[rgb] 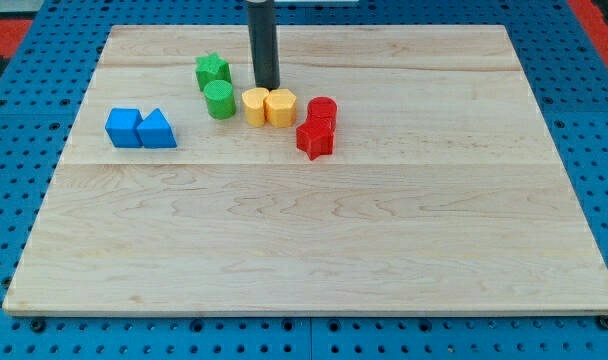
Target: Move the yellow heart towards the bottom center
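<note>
Pale wooden table (314, 230) seen from above at a slant, resting on a blue perforated base (594, 150). No claw on this arm, so nothing open, shut or gripped; only a straight dark rod (263, 40) coming down from the view's top, ending in my tip (267, 87).

Landmark: yellow heart (281, 106), sitting in the upper half of the table, slightly left of centre, well apart from the bottom edge. Tip just beyond the heart toward the view's top and a touch to its right, very close; contact impossible to confirm.

Second yellow block (256, 105), shape unclear, touching the heart on its right side. Green cylinder (220, 100) left of the heart, just beside it. Green star (213, 71) left of the heart and higher up, just above the cylinder. Red cylinder (322, 110) right of the heart, with the second yellow block between them. Red star-like block (315, 137) right of the heart and lower, pressed against the red cylinder. Blue cube (124, 127) and blue triangular block (157, 130) far left of the heart, slightly lower, side by side and touching each other.

No containers on the table; every block lying loose on the bare wood.
</note>
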{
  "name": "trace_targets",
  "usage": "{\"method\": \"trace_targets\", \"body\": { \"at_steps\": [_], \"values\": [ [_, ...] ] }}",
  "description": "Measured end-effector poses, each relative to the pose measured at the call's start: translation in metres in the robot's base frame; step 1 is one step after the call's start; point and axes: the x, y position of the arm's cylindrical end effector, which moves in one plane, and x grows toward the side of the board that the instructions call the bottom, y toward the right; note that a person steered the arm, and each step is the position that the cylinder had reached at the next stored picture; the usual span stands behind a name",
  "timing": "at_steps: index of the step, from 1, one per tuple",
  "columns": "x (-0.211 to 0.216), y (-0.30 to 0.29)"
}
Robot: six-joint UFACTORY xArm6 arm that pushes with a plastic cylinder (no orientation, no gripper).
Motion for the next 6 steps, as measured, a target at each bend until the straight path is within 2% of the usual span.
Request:
{"method": "trace_targets", "body": {
  "at_steps": [2,4,5,6],
  "values": [
    [0.030,-0.022],
    [0.133,-0.010],
    [0.086,-0.079],
    [0.116,-0.110]
  ]
}}
